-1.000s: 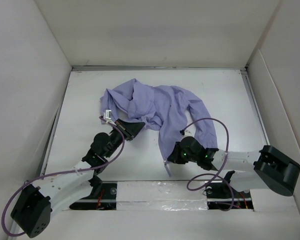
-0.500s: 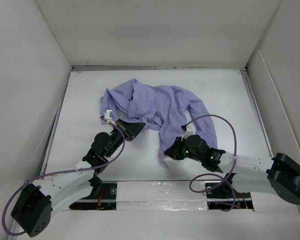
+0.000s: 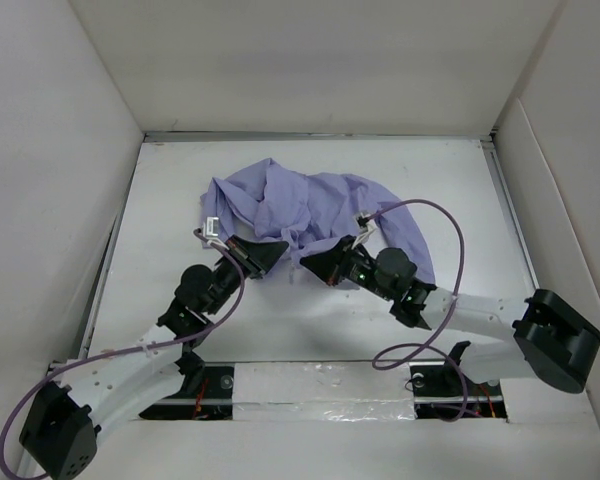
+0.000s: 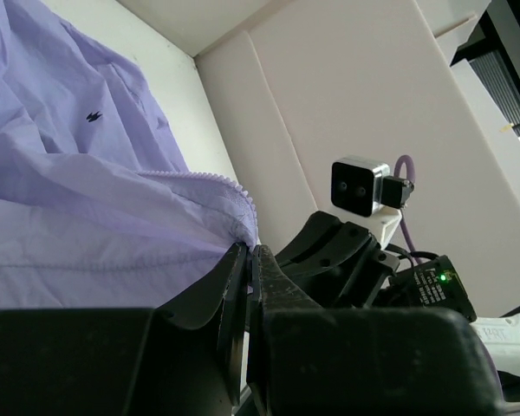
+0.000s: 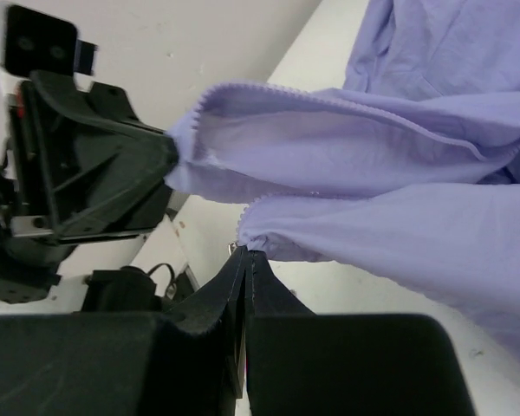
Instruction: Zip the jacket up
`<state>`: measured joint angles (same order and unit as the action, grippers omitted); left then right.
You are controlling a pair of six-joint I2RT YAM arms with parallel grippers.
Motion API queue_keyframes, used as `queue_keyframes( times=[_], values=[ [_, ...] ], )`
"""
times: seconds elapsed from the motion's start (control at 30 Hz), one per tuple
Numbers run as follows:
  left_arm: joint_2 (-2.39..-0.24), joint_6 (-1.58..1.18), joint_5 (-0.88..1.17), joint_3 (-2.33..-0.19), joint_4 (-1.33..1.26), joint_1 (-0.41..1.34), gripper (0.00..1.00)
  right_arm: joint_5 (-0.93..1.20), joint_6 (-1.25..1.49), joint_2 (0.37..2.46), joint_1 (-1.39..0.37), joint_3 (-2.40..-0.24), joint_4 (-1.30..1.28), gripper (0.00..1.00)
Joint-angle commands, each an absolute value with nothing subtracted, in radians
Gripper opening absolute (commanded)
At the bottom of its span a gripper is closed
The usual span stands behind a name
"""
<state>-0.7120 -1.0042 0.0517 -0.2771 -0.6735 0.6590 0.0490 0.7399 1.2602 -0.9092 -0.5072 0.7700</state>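
Start from the jacket (image 3: 320, 205), heaped lavender on the middle of the surface (image 3: 460, 180), bulk toward the far side. Holding one toothed front edge by its lower corner in the left fingers (image 4: 282, 303), closed tight with cloth between. Holding the other toothed edge's corner in the right fingers (image 5: 215, 295), likewise closed on cloth. From the right wrist: close but apart, the left-held corner up and to the left of the right-held one, both edges running off rightward into the heap, roughly parallel. From above: tips facing across a small gap just in front of the heap, neither clearly nearer. Probably calls next for bringing the corners together, teeth aligned. Cannot tell where the slider sits.
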Motion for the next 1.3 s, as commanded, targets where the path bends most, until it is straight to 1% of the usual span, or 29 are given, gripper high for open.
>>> queue_keyframes(
  times=[0.0,0.1,0.33,0.5,0.7,0.77,0.93,1.27],
  values=[
    [-0.693,-1.005,0.067,-0.276,-0.701,0.66,0.0,0.061,0.718,1.262,-0.904,-0.531,0.907,0.0],
    [-0.68,-1.006,0.066,-0.264,-0.704,0.66,0.0,0.043,0.736,1.235,-0.904,-0.489,0.997,0.0],
    [-0.669,-1.023,0.08,-0.233,-0.773,0.66,0.0,-0.021,0.759,1.166,-0.904,-0.451,1.009,0.0],
    [-0.672,-1.025,0.095,-0.235,-0.818,0.66,0.0,-0.017,0.784,1.155,-0.894,-0.448,1.015,0.0],
    [-0.698,-1.057,0.135,-0.199,-0.948,0.66,0.0,-0.006,0.807,1.173,-0.885,-0.462,1.02,0.0],
    [-0.707,-1.063,0.146,-0.187,-0.985,0.66,0.0,0.029,0.83,1.184,-0.874,-0.46,1.046,0.0],
    [-0.719,-1.057,0.152,-0.172,-1.02,0.66,0.0,0.06,0.864,1.19,-0.853,-0.459,1.071,0.0],
    [-0.761,-1.04,0.166,-0.147,-1.173,0.66,0.0,0.086,0.9,1.241,-0.853,-0.466,1.123,0.0]
  ],
)
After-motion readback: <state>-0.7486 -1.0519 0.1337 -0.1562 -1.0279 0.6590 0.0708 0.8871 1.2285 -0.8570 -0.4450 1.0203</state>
